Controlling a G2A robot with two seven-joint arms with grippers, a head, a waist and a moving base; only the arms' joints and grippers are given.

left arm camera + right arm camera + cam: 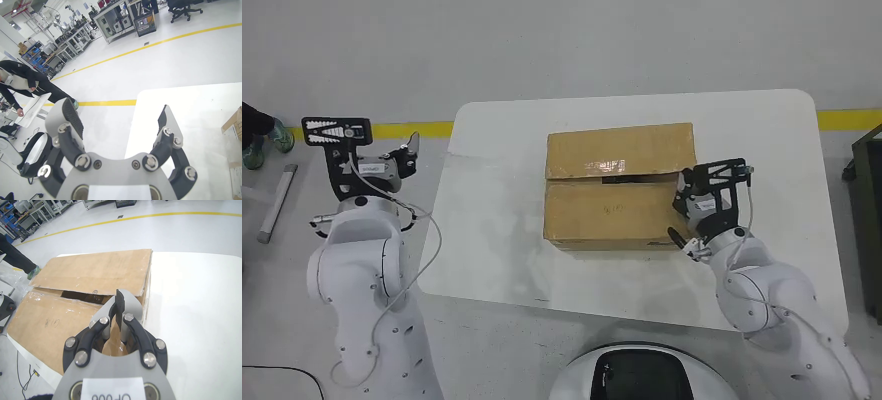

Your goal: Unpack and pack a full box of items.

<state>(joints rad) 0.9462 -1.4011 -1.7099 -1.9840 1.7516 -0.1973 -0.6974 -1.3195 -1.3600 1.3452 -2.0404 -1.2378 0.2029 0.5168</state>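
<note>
Count: one cardboard box (617,185) on the white bench (502,230). Its two top flaps (94,272) are folded down, with one dark gap (81,296) open along the seam between them. Right claw (118,298) has its fingers clenched together with nothing seen between them, and sits at the box's right end by the seam. Left claw (115,106) is released and spread wide, holding nothing, just off the bench's left edge.

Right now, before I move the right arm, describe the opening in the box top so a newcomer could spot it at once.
On the white table sits one cardboard box, its two long top flaps folded nearly shut. About midway along the seam between them is a narrow dark slot. It is the only black break in the tan, taped top.
</note>
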